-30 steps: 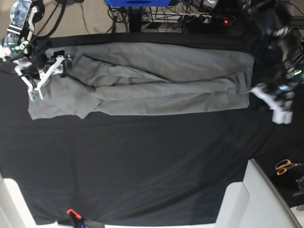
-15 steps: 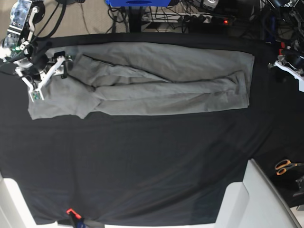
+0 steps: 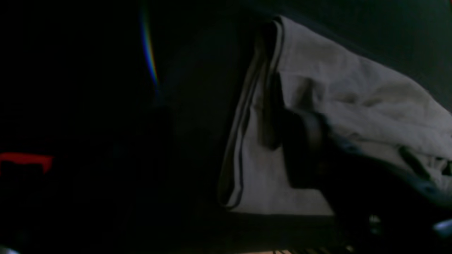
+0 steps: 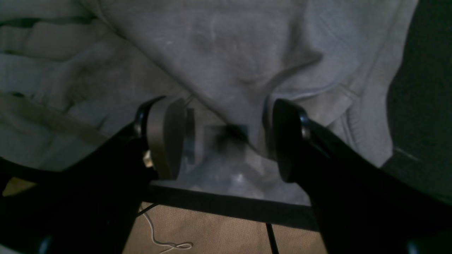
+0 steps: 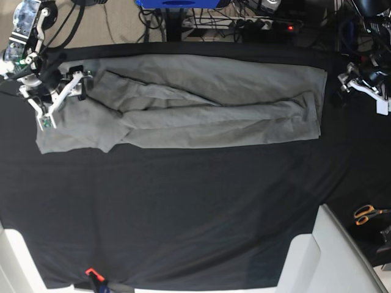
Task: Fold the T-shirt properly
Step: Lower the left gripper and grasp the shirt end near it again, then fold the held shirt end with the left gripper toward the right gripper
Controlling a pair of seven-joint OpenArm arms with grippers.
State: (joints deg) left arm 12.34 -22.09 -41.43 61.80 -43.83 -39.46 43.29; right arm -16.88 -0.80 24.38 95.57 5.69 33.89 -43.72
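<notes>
Since a second ago, the left gripper [image 5: 365, 85] has opened and moved closer to the hem.

Base view: the T-shirt [image 5: 201, 104], folded into a long band, lies on the black cloth [image 5: 183, 213]. The right gripper [image 5: 58, 97] sits over the sleeve end, jaws apart.

Left wrist view: very dark (jaw state cannot be told); grey hem ahead.

Right wrist view: open jaws straddle a grey fold; no readable label.
</notes>
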